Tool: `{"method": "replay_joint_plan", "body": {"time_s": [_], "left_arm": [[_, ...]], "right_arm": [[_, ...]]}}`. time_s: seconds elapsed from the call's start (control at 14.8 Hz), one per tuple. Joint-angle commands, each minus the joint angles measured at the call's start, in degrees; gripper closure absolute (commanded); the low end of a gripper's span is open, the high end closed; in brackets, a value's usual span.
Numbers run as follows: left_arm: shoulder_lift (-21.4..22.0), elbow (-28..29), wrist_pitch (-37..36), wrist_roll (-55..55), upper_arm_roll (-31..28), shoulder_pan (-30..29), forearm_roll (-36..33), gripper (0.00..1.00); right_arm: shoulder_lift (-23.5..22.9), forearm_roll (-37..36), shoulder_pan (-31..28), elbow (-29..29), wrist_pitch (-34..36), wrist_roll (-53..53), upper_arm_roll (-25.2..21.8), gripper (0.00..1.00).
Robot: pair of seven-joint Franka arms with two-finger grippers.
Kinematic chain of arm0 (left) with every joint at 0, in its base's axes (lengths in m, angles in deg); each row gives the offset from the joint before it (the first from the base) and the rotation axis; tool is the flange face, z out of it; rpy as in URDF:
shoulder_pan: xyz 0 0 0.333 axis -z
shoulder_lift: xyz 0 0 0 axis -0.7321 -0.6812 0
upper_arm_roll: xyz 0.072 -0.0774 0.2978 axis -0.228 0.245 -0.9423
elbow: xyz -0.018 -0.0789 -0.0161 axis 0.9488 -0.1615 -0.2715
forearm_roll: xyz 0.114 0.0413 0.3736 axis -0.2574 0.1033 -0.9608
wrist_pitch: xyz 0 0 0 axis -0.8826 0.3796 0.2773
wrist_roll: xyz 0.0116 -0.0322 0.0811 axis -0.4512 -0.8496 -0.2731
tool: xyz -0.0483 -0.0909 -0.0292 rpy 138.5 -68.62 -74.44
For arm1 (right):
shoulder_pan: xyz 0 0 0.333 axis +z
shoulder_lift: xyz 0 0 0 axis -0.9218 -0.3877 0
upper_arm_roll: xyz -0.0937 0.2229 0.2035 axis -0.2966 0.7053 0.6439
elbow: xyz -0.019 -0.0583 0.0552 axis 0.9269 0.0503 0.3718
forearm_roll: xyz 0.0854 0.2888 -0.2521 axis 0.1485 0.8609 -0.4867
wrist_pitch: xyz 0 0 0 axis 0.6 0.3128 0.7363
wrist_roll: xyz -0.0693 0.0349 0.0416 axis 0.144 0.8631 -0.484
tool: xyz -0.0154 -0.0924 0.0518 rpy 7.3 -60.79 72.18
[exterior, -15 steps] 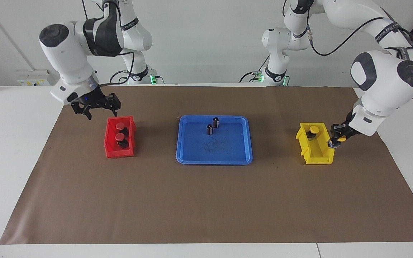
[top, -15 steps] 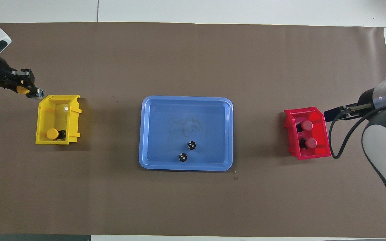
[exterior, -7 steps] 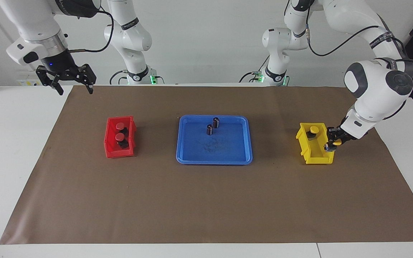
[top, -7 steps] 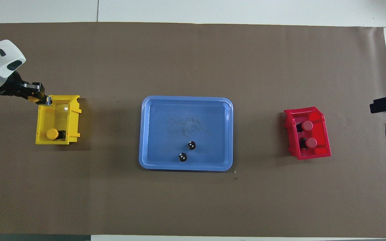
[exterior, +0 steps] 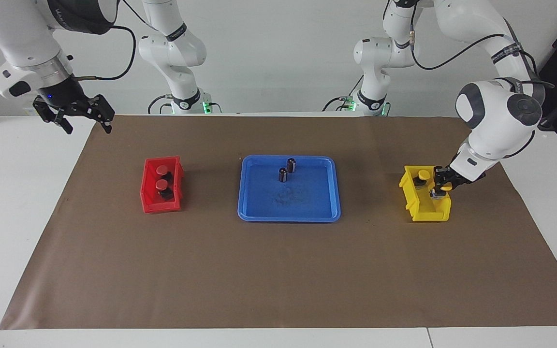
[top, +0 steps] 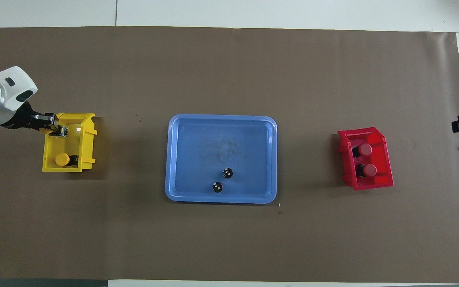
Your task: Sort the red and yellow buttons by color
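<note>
My left gripper [exterior: 439, 192] is shut on a yellow button [exterior: 446, 182] and holds it tilted over the part of the yellow bin [exterior: 426, 212] farther from the robots; it also shows in the overhead view [top: 60, 131]. A second yellow button [exterior: 422, 174] lies in that bin [top: 88, 139], nearer the robots [top: 62, 159]. Two red buttons [exterior: 162, 169] [exterior: 161, 184] lie in the red bin [exterior: 160, 207], also seen from overhead [top: 365, 149] [top: 369, 170]. My right gripper [exterior: 88, 128] is open and empty, raised over the mat's corner at the right arm's end.
A blue tray [exterior: 288, 215] sits mid-table between the bins and holds two dark capless cylinders [exterior: 291, 165] [exterior: 283, 174], in its part nearer the robots [top: 227, 173] [top: 216, 187]. A brown mat [top: 229, 239] covers the table.
My left gripper has carried the yellow button from beside the yellow bin to over its inside. My right gripper has risen from beside the red bin and drawn away toward the mat's corner.
</note>
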Motion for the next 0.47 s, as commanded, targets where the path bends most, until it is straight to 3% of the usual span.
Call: {"method": "replay_joint_plan", "body": {"time_s": [0.0,0.41], "left_arm": [[1.47,5.43,6.43,-2.2,-0.12,0.95,-0.83,0.99],[-0.02,8.07,11.54,-2.82,-0.12,1.04,-0.39,0.96]], "right_arm": [[-0.77,-0.52,1.61,-1.37,2.06,1.14,-1.89,0.0],[0.02,-0.43,1.7,-0.23,2.32,-1.41,-1.46,0.0]]}}
